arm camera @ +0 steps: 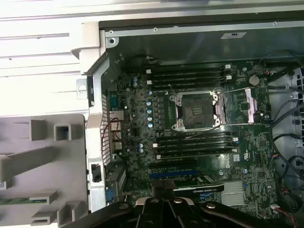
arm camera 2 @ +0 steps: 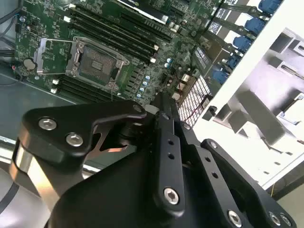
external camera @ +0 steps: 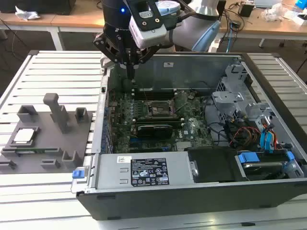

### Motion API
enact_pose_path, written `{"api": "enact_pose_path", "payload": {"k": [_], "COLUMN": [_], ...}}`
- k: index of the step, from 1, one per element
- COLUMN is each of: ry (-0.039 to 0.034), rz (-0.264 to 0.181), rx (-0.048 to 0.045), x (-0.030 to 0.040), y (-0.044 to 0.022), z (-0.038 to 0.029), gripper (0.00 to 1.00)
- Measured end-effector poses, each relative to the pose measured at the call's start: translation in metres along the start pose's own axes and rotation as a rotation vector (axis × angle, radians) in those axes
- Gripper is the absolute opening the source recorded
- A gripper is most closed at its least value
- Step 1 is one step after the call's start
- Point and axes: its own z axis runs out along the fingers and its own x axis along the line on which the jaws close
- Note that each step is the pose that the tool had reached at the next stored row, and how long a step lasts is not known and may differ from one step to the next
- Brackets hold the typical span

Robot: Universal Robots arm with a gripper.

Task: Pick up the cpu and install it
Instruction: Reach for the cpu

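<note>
Over the far edge of the open black computer case (external camera: 192, 203), the black gripper (external camera: 130, 71) is hovering, fingers pinched narrow and empty, while the small silvery square cpu (external camera: 25, 136) is lying on the grey plastic fixture (external camera: 48, 146) at the exterior view's left.

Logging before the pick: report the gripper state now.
Gripper: closed, holding nothing, above the open computer case. The cpu lies on the grey tray outside the case.
</note>
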Motion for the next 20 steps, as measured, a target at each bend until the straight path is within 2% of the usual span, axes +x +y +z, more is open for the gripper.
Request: {"api": "enact_pose_path", "payload": {"k": [11,14,20], "ry": [-0.0001,0.0000,-0.0001], "rz": [0.000,0.000,0.000], "rx": [-0.0001,0.0000,0.0000], "x": [0.0004,0.0025,0.0111], "y": [0.0000,-0.0002,-0.0008], "z": [0.0000,-0.0001,-0.0003], "gripper": [0.11,0.11,0.11]}}
